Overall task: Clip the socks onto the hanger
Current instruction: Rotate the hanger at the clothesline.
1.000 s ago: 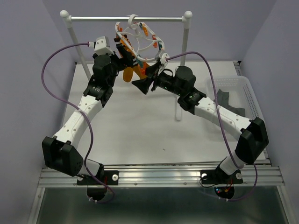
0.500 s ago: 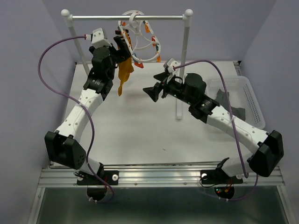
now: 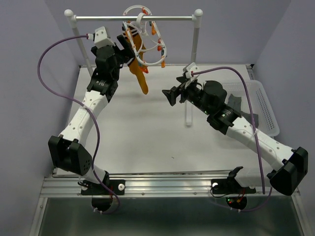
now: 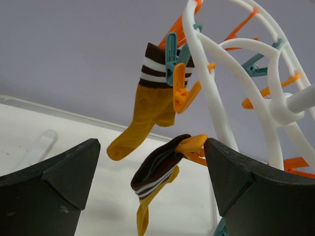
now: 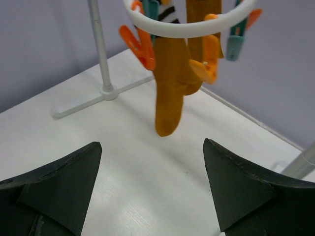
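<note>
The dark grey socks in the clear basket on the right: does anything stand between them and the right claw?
Yes. Seen from above, the rail stand's white post rises between the open right gripper and the clear plastic basket holding the dark grey fabric socks, and the basket's wall surrounds them.

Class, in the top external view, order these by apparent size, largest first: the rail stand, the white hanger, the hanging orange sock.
1. rail stand
2. white hanger
3. orange sock
The differences are plain, so nearness to the camera does not blur this order.
</note>
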`<action>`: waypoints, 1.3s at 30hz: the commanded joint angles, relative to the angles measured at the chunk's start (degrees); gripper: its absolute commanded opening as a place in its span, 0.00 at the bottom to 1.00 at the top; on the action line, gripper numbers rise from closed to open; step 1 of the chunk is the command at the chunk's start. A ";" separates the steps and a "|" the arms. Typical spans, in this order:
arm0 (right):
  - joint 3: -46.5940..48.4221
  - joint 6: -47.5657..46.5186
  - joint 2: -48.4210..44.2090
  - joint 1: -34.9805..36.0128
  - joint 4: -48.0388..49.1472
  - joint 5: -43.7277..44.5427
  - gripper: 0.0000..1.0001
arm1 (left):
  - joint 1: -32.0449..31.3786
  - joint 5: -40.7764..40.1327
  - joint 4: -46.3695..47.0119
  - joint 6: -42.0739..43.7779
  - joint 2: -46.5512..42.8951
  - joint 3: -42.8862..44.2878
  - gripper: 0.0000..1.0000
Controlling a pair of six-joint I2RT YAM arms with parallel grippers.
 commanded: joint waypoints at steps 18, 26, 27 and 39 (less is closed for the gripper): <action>11.38 -8.05 10.41 -2.65 8.60 8.96 0.58 | 2.75 -6.58 1.22 2.19 -10.14 -1.11 0.99; 17.54 -14.99 15.60 -2.65 9.13 -3.15 0.51 | 2.75 -6.76 0.78 2.63 -11.90 -1.99 0.99; 17.72 -15.52 15.77 -2.65 9.13 -4.65 0.49 | 2.84 -6.84 0.78 2.72 -12.16 -2.17 0.99; 25.62 -11.14 21.48 -2.65 7.46 -22.23 0.45 | 2.84 -7.46 -0.36 1.31 -18.66 -7.79 0.99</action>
